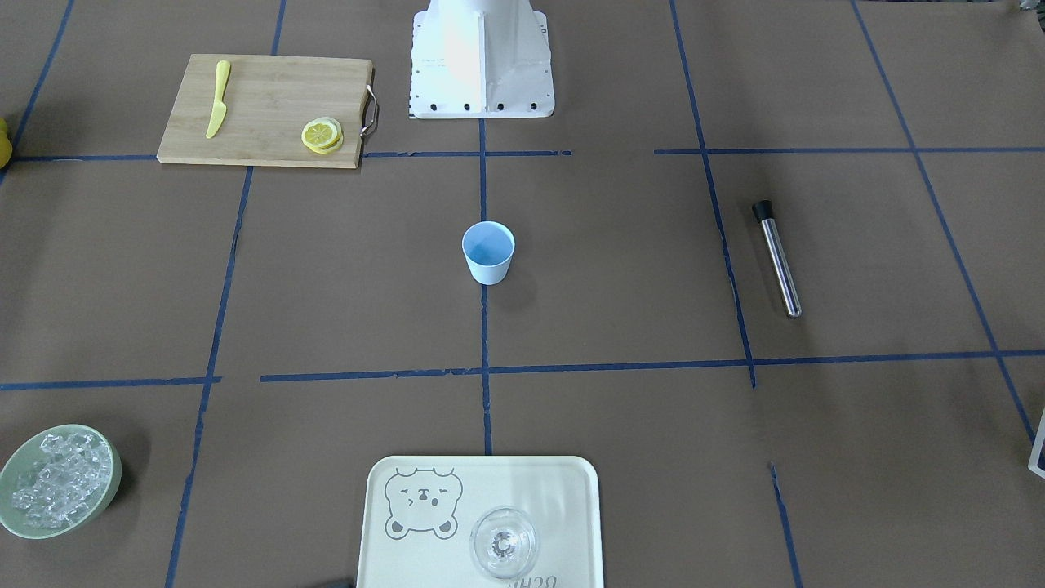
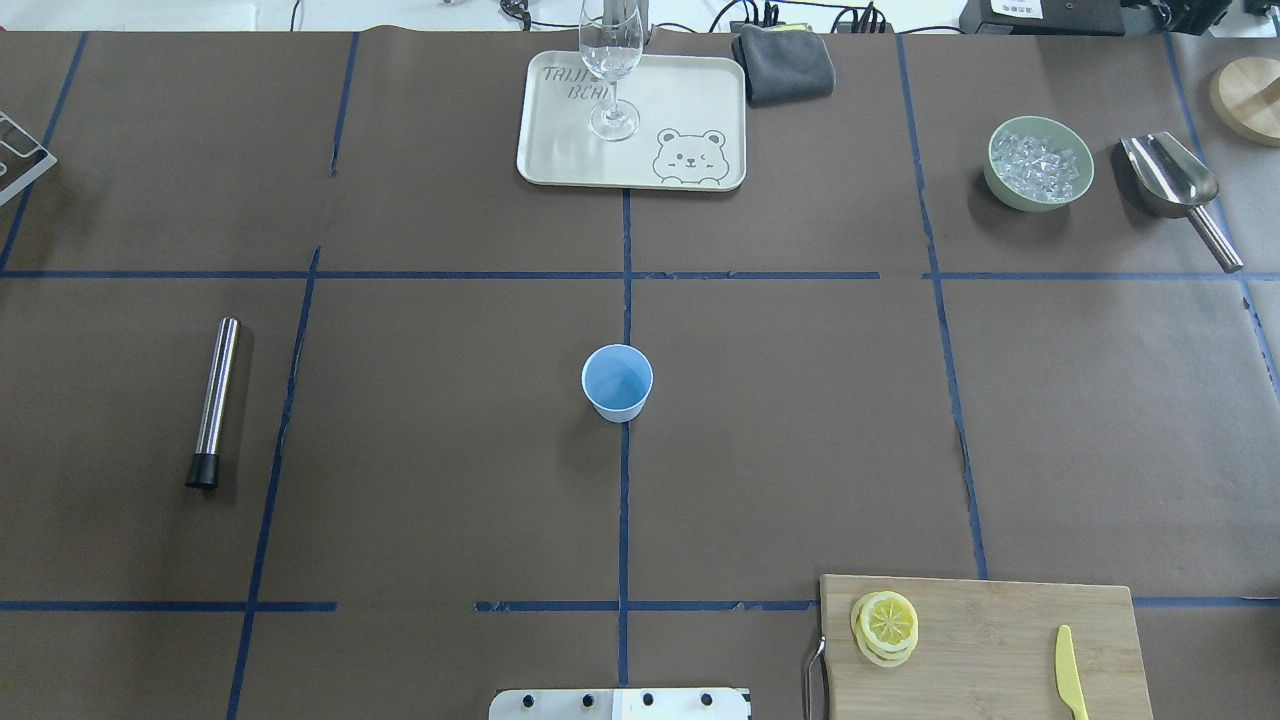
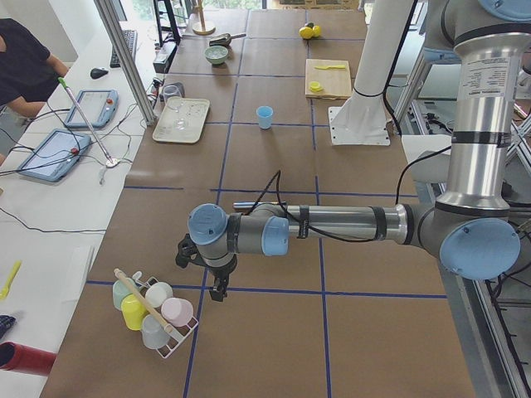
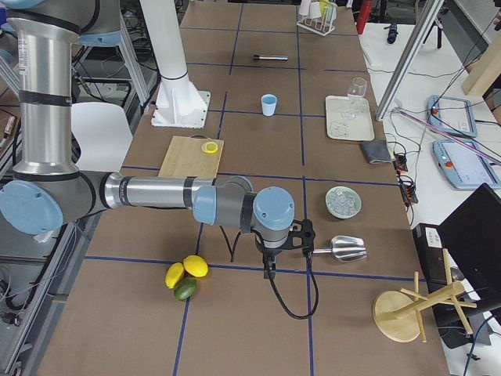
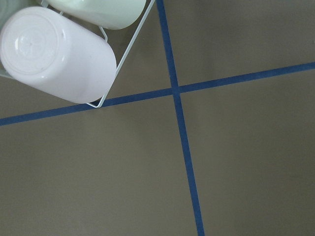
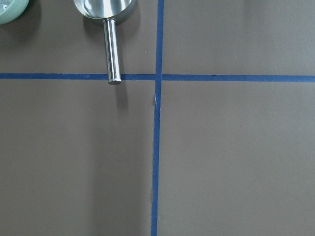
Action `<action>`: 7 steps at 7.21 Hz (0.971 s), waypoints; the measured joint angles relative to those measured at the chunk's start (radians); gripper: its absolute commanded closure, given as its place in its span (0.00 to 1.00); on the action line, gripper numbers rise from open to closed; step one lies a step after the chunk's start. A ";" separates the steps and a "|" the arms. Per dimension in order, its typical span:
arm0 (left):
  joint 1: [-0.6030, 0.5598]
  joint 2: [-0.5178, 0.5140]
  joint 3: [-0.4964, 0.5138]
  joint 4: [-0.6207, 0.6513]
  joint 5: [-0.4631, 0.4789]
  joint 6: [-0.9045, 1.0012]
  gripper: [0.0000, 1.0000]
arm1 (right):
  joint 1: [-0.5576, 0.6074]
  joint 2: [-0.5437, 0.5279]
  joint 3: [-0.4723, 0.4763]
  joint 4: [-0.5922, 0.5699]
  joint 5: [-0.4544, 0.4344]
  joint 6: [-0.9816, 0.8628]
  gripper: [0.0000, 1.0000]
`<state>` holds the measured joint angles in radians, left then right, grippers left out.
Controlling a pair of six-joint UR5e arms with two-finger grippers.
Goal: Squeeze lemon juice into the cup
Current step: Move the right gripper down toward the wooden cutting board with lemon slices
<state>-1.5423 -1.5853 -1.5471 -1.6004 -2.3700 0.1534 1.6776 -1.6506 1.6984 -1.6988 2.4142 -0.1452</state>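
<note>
Fingers (image 3: 218, 290) downward, left arm (image 3: 332, 224) outstretched, level

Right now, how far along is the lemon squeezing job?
Nothing looks done: the cup looks empty. Nothing is in hand: the lemon slices lie on the cutting board, the left gripper and right gripper hang over the table's ends. Left: pick, carry, squeeze.

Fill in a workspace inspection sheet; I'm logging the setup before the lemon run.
Surface: brown paper table, blue tape grid.
Job's things: thin yellow lemon slices stacked on bamboo cutting board; small light-blue plastic cup upright, centre.
Clutter: yellow plastic knife, black-capped steel rod, cream tray, clear wine glass, green ice bowl, steel scoop.
Grippers: left gripper, right gripper over table ends; both open.
Cables: black cable looping below right wrist.
Surroundings: seated operator.
</note>
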 measured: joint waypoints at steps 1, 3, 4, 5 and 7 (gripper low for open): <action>0.000 -0.001 -0.001 0.000 0.000 0.000 0.00 | 0.000 0.001 0.000 0.002 -0.001 0.002 0.00; 0.001 -0.005 -0.003 -0.002 0.000 0.000 0.00 | -0.004 -0.001 0.012 0.009 0.009 0.015 0.00; 0.001 -0.008 -0.004 -0.005 0.000 0.000 0.00 | -0.018 0.004 0.038 0.022 0.025 0.035 0.00; 0.001 -0.011 -0.005 -0.008 0.000 0.000 0.00 | -0.045 0.032 0.067 0.041 0.062 0.110 0.00; 0.001 -0.013 -0.011 -0.013 0.000 0.000 0.00 | -0.194 0.098 0.105 0.067 0.130 0.320 0.00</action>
<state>-1.5416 -1.5986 -1.5580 -1.6132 -2.3700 0.1538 1.4832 -1.5528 1.8037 -1.6320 2.5443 0.1747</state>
